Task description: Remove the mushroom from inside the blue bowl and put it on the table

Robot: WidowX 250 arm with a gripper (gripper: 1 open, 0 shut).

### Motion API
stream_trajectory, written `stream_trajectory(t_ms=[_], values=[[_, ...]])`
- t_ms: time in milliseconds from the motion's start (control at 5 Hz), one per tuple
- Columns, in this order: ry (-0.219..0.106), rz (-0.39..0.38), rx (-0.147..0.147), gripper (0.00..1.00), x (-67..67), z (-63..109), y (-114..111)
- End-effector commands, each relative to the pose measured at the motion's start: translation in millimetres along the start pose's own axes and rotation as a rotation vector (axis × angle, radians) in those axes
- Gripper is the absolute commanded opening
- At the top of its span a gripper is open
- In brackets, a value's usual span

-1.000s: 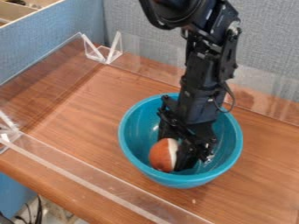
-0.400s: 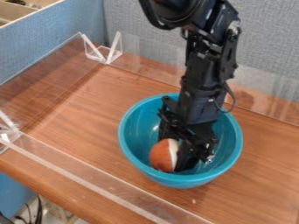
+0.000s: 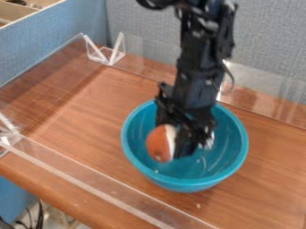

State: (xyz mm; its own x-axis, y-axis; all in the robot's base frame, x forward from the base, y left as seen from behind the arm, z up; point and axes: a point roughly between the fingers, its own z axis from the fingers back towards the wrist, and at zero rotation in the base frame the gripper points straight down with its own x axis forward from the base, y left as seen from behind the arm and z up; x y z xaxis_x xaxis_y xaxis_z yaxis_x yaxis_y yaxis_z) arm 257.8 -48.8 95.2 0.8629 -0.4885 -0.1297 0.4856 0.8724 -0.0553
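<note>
The blue bowl [image 3: 227, 161] sits on the table [image 3: 84, 112] toward the front right. My black gripper [image 3: 171, 140] reaches down into it from above and is shut on the mushroom [image 3: 158, 141], whose orange-brown cap faces left with a bit of cream stem behind it. The mushroom hangs just above the bowl's floor, near the height of the left rim. The picture is slightly blurred by motion.
Low clear acrylic walls [image 3: 72, 170] edge the tabletop at front and left. A clear bracket [image 3: 107, 49] stands at the back left corner. A blue-sided box [image 3: 42, 36] lies beyond the left wall. Bare wood stretches left of the bowl.
The arm has risen and shifted slightly left, lifting the mushroom from the bowl's bottom up toward rim height. The bowl has stayed in place.
</note>
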Motion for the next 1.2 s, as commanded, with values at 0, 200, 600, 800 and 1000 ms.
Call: stream_trajectory(t_ms=[0, 200, 600, 800, 1000], values=[[-0.075, 0.045, 0.07, 0.0, 0.7, 52.4, 33], [-0.062, 0.144, 0.083, 0.0, -11.0, 63.4, 84], [0.008, 0.211, 0.065, 0.0, -25.4, 35.2, 129], [0.034, 0.214, 0.055, 0.0, -22.3, 23.4, 136], [0.057, 0.218, 0.049, 0.0, -18.9, 14.1, 144]])
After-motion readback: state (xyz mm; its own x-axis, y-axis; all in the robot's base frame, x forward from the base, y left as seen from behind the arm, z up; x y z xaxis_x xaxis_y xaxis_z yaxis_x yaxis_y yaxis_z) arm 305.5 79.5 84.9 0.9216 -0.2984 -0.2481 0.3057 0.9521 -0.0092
